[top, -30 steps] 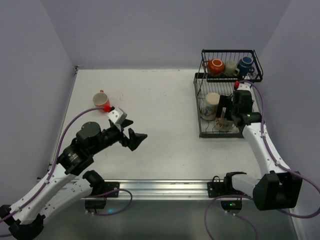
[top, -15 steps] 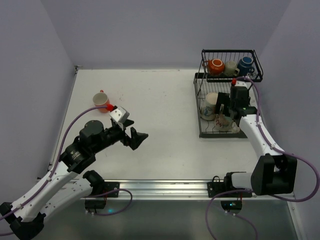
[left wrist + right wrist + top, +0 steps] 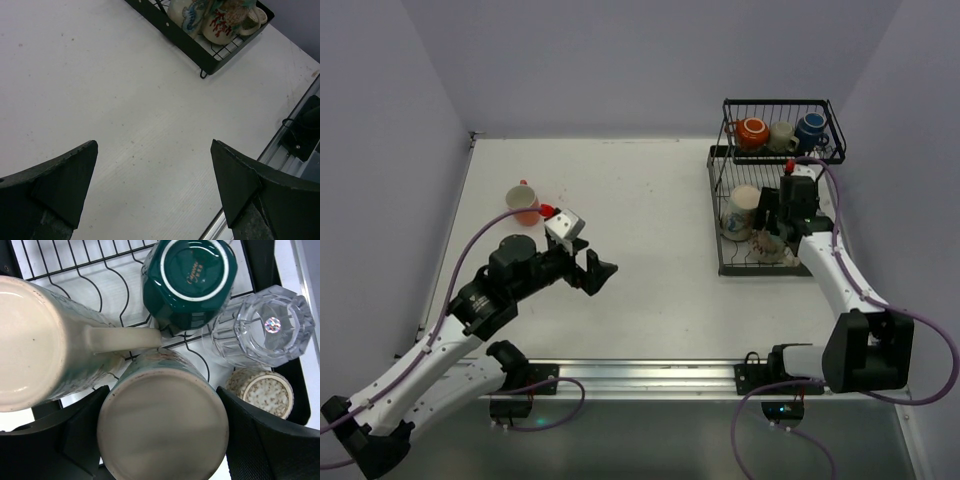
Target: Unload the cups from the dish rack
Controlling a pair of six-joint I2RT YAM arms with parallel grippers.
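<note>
Cream mug gripped by right hand, teal mug just beside

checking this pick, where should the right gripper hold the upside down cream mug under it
Its round wall, from above at a slant. The cream mug stands base up, so no rim is offered; its two flanks are free, where the right gripper straddles it. A neighbour mug's handle crowds another side.

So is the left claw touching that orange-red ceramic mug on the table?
Apart. The top view shows bare table between the left gripper and the orange-red mug.
</note>
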